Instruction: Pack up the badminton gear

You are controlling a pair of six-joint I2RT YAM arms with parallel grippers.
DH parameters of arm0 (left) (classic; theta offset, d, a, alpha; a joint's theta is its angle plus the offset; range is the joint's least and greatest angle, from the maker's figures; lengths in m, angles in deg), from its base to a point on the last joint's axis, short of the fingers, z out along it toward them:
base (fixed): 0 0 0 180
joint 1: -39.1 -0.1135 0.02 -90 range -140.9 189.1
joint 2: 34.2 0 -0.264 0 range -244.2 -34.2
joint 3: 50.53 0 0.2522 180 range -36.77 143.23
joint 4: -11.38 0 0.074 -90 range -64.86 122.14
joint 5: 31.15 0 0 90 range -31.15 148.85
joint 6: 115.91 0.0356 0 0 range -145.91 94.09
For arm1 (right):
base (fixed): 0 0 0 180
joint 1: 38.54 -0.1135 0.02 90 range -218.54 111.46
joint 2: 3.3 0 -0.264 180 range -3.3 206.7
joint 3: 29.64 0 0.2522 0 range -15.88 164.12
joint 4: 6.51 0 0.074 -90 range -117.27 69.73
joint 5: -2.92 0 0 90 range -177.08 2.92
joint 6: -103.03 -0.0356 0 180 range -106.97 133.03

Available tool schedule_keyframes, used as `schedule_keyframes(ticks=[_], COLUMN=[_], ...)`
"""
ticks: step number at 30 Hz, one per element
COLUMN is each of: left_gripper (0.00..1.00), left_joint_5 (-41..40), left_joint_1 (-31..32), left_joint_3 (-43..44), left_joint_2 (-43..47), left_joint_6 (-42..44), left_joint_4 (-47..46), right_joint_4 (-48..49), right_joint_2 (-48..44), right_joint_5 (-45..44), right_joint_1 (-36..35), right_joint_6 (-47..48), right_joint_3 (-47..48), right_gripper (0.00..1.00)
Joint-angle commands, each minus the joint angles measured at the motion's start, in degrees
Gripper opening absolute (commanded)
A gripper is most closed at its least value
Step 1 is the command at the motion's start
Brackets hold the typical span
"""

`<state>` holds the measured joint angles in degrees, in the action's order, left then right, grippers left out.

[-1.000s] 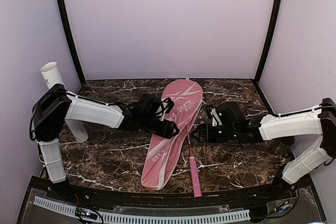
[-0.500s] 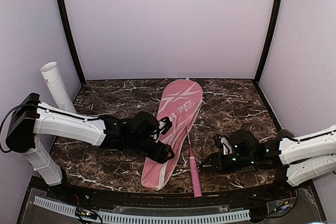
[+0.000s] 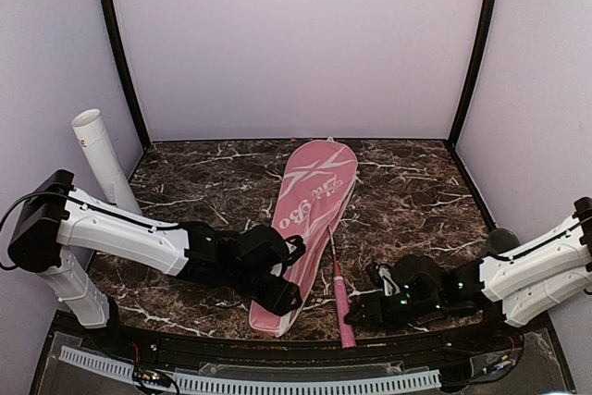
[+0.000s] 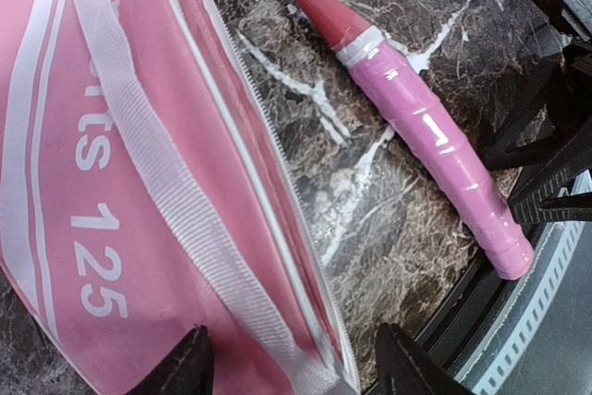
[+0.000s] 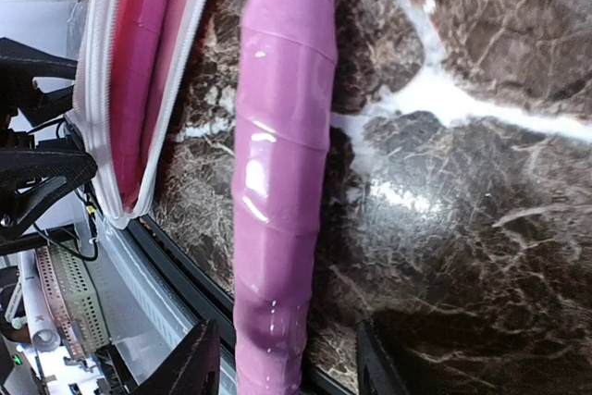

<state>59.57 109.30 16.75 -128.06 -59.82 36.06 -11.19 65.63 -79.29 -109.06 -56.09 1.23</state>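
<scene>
Right hand (image 5: 284, 351) apart astride pink racket handle (image 5: 277, 182), left hand (image 4: 294, 360) apart over bag (image 4: 120, 182) end

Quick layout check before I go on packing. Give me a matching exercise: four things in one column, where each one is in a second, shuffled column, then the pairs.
Things
1. pink bag
2. white tube
3. racket handle
4. left gripper

Places
A. tilted at the left edge of the table
B. lying just right of the bag, its end toward the near edge
C. lying flat, diagonally across the middle
D. open over the bag's near end

Pairs: 1-C, 2-A, 3-B, 4-D
</scene>
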Motion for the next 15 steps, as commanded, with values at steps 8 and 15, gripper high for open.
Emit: schedule_keyframes(ticks=[8, 15], left_gripper=[0.49, 0.11], left_joint_5=[-3.6, -3.3], left_joint_1=[1.0, 1.0], left_joint_3=[-0.8, -1.4], left_joint_2=[-1.2, -2.0], left_joint_6=[-0.6, -1.3], left_joint_4=[3.8, 2.0], right_joint_4=[8.9, 9.2], right_joint_2=[10.4, 11.1], right_joint_5=[2.7, 2.5], right_joint_1=[-2.6, -2.8], right_joint_6=[-3.3, -5.0], right_joint_3=[3.3, 3.8], right_gripper=[0.44, 0.28])
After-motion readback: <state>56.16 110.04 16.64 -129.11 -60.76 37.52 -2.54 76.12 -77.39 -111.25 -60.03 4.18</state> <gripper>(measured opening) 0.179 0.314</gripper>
